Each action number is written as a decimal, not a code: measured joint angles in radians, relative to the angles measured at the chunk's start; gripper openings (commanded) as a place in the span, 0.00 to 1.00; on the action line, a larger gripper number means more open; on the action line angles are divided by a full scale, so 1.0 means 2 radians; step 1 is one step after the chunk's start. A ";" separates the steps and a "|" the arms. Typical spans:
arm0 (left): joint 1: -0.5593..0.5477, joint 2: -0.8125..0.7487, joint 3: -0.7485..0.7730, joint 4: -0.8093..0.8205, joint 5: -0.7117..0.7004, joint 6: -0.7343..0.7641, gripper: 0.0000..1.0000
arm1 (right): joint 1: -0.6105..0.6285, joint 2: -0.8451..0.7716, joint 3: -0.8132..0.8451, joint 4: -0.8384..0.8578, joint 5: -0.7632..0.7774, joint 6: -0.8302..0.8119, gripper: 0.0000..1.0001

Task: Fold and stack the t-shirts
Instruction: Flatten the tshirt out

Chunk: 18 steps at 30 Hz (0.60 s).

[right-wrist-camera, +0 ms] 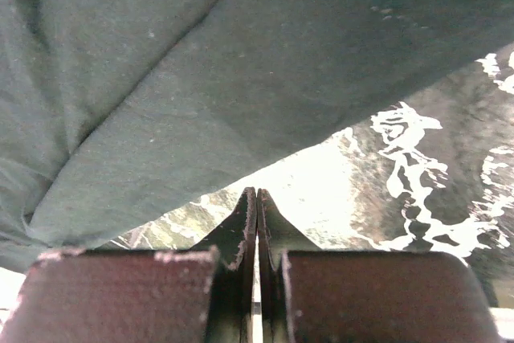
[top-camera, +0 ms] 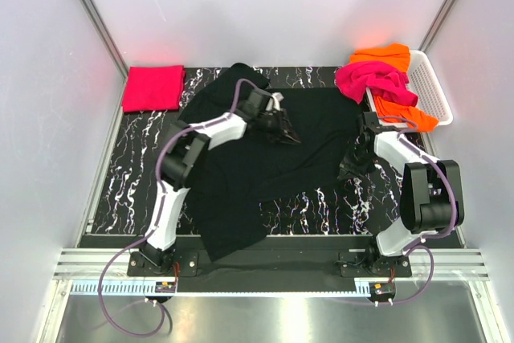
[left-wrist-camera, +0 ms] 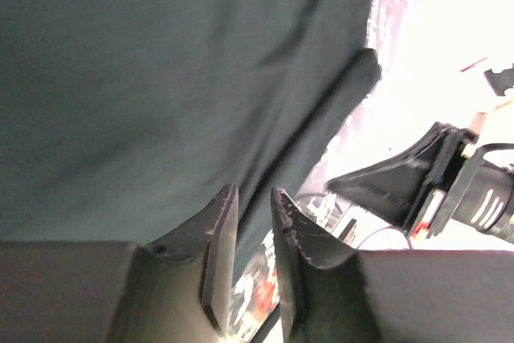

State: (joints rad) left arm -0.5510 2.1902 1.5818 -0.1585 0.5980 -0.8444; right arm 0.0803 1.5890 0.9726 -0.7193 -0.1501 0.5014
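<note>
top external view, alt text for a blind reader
A large black t-shirt lies spread on a black marbled table, with the left arm and right arm reaching onto it. A folded red-pink t-shirt sits at the back left; a magenta t-shirt and an orange t-shirt drape over a white basket at back right.

One black t-shirt (top-camera: 265,162), one red-pink (top-camera: 152,88), one magenta (top-camera: 371,79), one orange (top-camera: 385,55); one white basket (top-camera: 434,90)

Black marble-pattern table (top-camera: 321,206) carries the black t-shirt (top-camera: 265,158) spread crumpled across the middle (near end runs past the front edge), a folded red-pink t-shirt (top-camera: 152,88) far-left, and a white lattice basket (top-camera: 434,90) far-right.
</note>
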 measured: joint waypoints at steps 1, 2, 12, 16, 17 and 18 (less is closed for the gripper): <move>-0.012 0.013 0.013 0.009 -0.001 -0.008 0.24 | 0.000 0.000 -0.005 0.005 -0.005 0.001 0.00; -0.023 0.024 0.023 0.017 -0.002 -0.016 0.23 | 0.000 0.001 -0.007 0.010 -0.010 0.002 0.00; -0.036 0.078 0.040 0.054 -0.024 -0.085 0.19 | 0.000 0.040 -0.015 0.058 -0.026 0.002 0.00; -0.031 0.082 0.039 0.054 -0.032 -0.095 0.19 | 0.000 0.047 -0.020 0.061 -0.027 0.012 0.00; -0.030 0.082 0.039 0.055 -0.033 -0.097 0.19 | 0.000 0.047 -0.021 0.061 -0.026 0.018 0.00; -0.030 0.082 0.039 0.055 -0.034 -0.098 0.19 | -0.001 0.046 -0.022 0.061 -0.025 0.023 0.00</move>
State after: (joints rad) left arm -0.6102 2.3539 1.6600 -0.0490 0.5304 -1.0405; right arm 0.0792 1.6817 0.9287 -0.5980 -0.1993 0.5484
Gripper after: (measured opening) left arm 0.194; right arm 0.010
